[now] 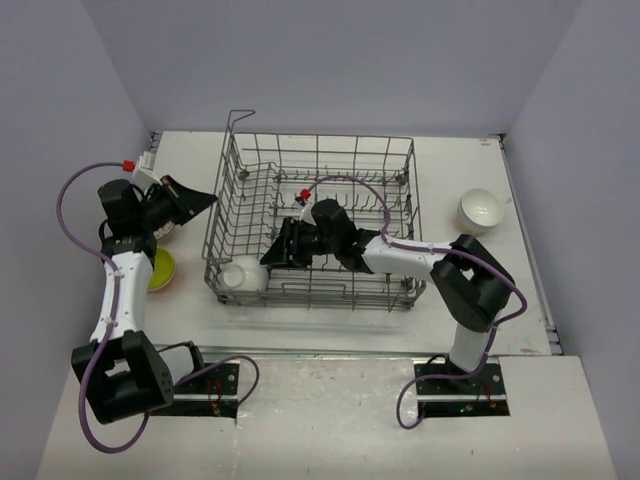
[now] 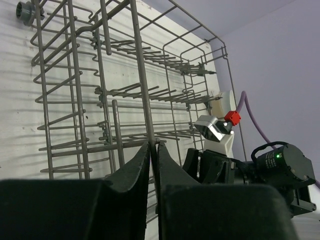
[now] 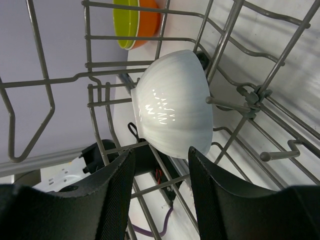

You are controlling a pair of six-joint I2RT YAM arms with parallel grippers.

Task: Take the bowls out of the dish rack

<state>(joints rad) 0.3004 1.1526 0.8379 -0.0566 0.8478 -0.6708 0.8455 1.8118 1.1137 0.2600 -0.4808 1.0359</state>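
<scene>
Top external view gives us the large grey metal wire dish rack (image 1: 330, 138) standing on the white bench (image 1: 330, 328), out in front of the two arms. We see the left hand (image 1: 207, 199) at the rack's left wall, its tip against the wires. From the left wrist, its black fingers (image 2: 130, 170) are clenched down to a thin slit. An upright wire of the dish rack runs into that slit, so we read the hand as pinching that wire.

The right hand (image 1: 273, 250) reaches inside the dish rack toward its near left corner, where a glossy white ribbed bowl (image 3: 172, 100) lies tipped on its side among the tines. From the right wrist, this hand is released, fingers spread, with the lower edge of that bowl just ahead of the tips. We cannot tell whether either finger touches it.

Outside the rack, a second white bowl (image 1: 479, 210) sits on the bench to the right, apart from the wires. A lime-green bowl (image 1: 160, 270) sits on the bench to the left, beside the left arm. The right wrist view shows it is orange on the outside.
</scene>
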